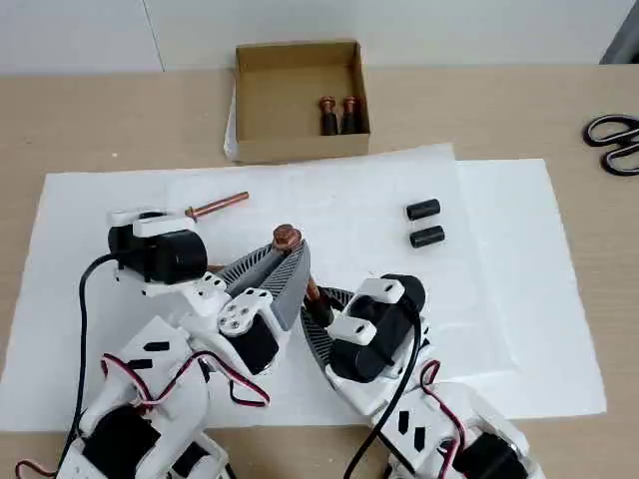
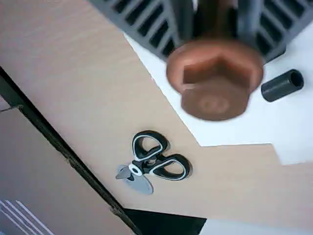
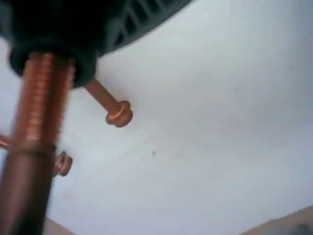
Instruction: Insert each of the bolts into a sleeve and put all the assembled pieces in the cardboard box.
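From above, my left gripper is clamped on a bolt, its head toward the box. The shaft slants down to my right gripper. Two assembled pieces stand in the box. Two spare sleeves and two spare bolts lie on the paper.

Left wrist: the bolt's head juts from my closed jaws, with scissors on the table beyond.

Right wrist: my jaws pinch a sleeve, and the threaded shaft meets its mouth.
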